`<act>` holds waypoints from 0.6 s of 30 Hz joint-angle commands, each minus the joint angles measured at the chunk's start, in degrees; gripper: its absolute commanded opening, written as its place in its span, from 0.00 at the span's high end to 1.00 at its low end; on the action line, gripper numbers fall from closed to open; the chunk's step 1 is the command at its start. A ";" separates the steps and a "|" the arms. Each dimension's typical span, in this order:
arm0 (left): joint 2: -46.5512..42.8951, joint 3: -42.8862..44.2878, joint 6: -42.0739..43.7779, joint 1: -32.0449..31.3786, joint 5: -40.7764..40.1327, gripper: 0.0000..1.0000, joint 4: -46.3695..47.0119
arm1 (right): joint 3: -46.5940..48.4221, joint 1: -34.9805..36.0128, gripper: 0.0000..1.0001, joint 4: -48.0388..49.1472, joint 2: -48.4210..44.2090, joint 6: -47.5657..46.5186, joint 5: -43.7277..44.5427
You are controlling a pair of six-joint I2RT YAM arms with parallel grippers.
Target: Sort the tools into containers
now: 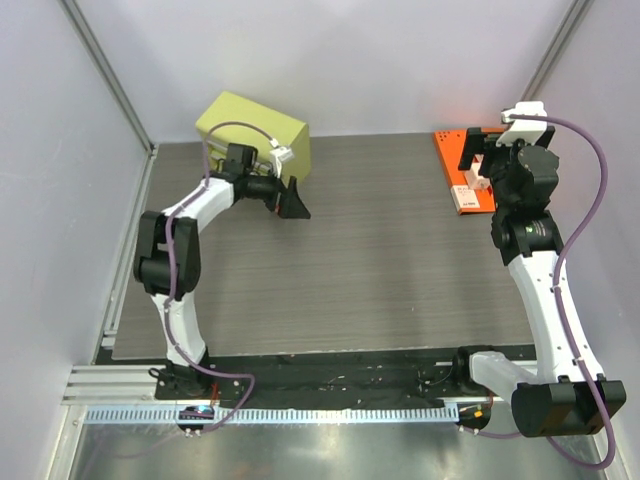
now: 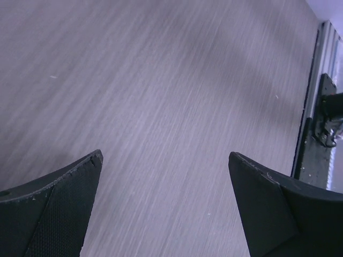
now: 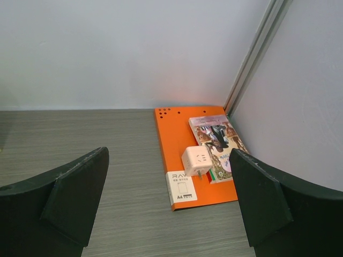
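**A:** There's the orange tray (image 3: 174,128) in the far right corner of the worktop (image 1: 380,260), carrying a white plug cube (image 3: 195,160), a white card (image 3: 181,188) and a booklet (image 3: 217,142).

**B:** And the right gripper (image 3: 168,152) hovers above it, jaws wide, nothing between them.

**A:** Far left, the green box (image 1: 250,130), with the left gripper (image 1: 290,200) just beside it, jaws wide too, holding nothing.

orange tray (image 3: 171,134), olive box (image 1: 238,106), grey table (image 1: 380,270)

Top: high from near edge, whole bench (image 1: 400,260) | left wrist: close over bench | right wrist: low, toward far-right corner (image 3: 228,110), shared with top
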 commanded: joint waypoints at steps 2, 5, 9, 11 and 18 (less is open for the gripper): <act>-11.98 0.99 -5.26 7.01 -0.35 0.00 5.42 | 1.33 -0.16 0.00 2.27 -1.29 0.23 -1.30; -16.12 0.37 -9.83 12.37 -2.81 0.00 10.77 | 1.33 -0.16 0.00 2.27 -0.94 0.32 -1.83; -15.87 4.49 -11.33 18.09 -6.66 0.00 10.96 | 1.24 -0.07 0.00 2.10 -0.50 0.41 -2.45; -13.68 6.87 -12.64 19.16 -10.79 0.00 12.18 | 1.16 -0.07 0.00 2.18 -0.68 0.41 -2.54; -0.43 16.44 -16.51 22.06 -23.99 0.00 18.76 | 1.16 -0.07 0.00 2.18 -0.32 0.41 -3.15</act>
